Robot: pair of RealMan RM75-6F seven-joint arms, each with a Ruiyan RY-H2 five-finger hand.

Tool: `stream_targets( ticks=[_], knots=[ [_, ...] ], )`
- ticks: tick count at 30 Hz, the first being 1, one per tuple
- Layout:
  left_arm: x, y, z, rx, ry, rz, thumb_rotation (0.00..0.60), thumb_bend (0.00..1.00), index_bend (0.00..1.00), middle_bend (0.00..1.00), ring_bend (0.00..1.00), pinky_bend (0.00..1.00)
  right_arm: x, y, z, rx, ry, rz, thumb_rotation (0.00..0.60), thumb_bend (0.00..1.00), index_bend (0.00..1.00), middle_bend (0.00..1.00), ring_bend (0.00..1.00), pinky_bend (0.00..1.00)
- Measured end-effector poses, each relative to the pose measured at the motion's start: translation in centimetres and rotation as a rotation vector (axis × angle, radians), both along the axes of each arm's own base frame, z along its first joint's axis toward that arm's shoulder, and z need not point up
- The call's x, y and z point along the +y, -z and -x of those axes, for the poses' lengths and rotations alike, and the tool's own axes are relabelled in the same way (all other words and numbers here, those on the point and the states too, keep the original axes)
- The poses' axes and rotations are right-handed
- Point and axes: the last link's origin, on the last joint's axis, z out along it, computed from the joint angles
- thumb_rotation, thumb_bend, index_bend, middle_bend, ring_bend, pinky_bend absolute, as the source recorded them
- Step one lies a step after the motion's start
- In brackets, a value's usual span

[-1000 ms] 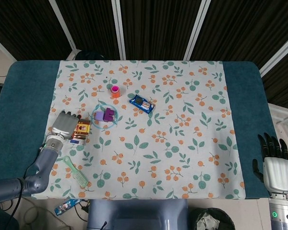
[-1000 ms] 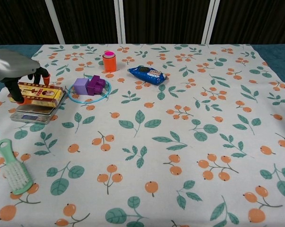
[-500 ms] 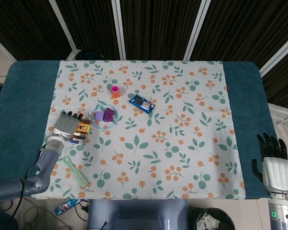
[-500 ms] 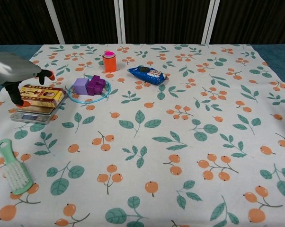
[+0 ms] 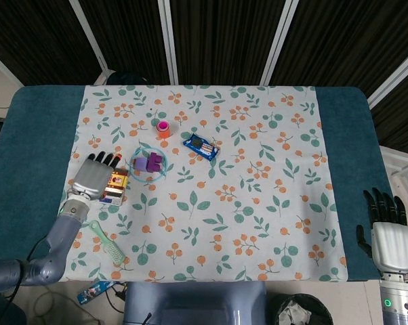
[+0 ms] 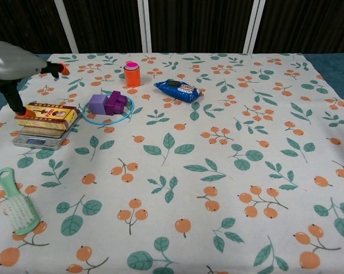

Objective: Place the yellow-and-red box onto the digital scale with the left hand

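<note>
The yellow-and-red box (image 5: pixel 116 185) (image 6: pixel 48 116) lies flat on the small grey digital scale (image 6: pixel 37 140) at the table's left side. My left hand (image 5: pixel 92 177) (image 6: pixel 15 61) hovers just left of and above the box with its fingers spread and nothing in its grasp. In the chest view one orange fingertip (image 6: pixel 26 112) is down at the box's left end, and I cannot tell if it touches. My right hand (image 5: pixel 392 238) hangs off the table's near right corner, fingers apart and empty.
Purple blocks (image 5: pixel 150 162) (image 6: pixel 107 103) sit inside a blue ring right beside the scale. An orange bottle (image 5: pixel 163 128) (image 6: pixel 132 74) and a blue packet (image 5: pixel 200 145) (image 6: pixel 179 90) lie further back. A green brush (image 5: pixel 108 242) (image 6: pixel 15 200) lies near the front left.
My left hand has let go of the box, opened its fingers and risen a little. The box stays on the scale. The right hand has not moved.
</note>
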Motion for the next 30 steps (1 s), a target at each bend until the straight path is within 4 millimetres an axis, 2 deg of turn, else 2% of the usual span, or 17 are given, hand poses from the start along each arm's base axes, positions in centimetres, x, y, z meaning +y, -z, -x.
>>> stream_targets(
  ticks=[5, 9, 12, 13, 17, 25, 30],
  knots=[
    [-1.8, -3.5, -1.7, -0.086, 0.087, -0.081, 0.6, 0.2, 0.02, 0.06, 0.01, 0.06, 0.1, -0.2, 0.0, 0.009, -0.005, -0.015, 0.6, 0.51, 0.03, 0.07, 0.06, 0.03],
    [-3.7, -6.3, -1.3, -0.156, 0.147, -0.154, 0.6, 0.2, 0.02, 0.06, 0.0, 0.05, 0.1, -0.3, 0.0, 0.007, -0.011, -0.017, 0.6, 0.51, 0.03, 0.07, 0.06, 0.03],
    [-5.6, -8.1, 0.5, -0.216, 0.16, -0.199, 0.6, 0.2, 0.02, 0.06, 0.0, 0.05, 0.2, -0.3, 0.0, 0.006, -0.017, -0.021, 0.6, 0.51, 0.03, 0.07, 0.06, 0.03],
    [-6.7, -8.6, 1.7, -0.24, 0.156, -0.214, 0.6, 0.2, 0.02, 0.06, 0.0, 0.05, 0.2, -0.3, -0.1, 0.007, -0.019, -0.023, 0.6, 0.51, 0.03, 0.07, 0.06, 0.03],
    [-8.3, -9.3, 4.7, -0.29, 0.149, -0.234, 0.6, 0.2, 0.02, 0.06, 0.0, 0.05, 0.2, -0.2, -0.2, 0.009, -0.038, -0.033, 0.6, 0.51, 0.03, 0.07, 0.06, 0.03],
    [-9.9, -8.8, 10.7, -0.426, 0.119, -0.262, 0.6, 0.2, 0.02, 0.06, 0.0, 0.05, 0.2, -0.4, -0.3, 0.005, -0.063, -0.034, 0.6, 0.51, 0.03, 0.07, 0.06, 0.03],
    [-11.3, -8.1, 13.1, -0.497, 0.097, -0.29, 0.6, 0.19, 0.02, 0.06, 0.0, 0.05, 0.2, -0.6, -0.2, 0.004, -0.066, -0.033, 0.6, 0.51, 0.03, 0.07, 0.06, 0.03]
  ],
)
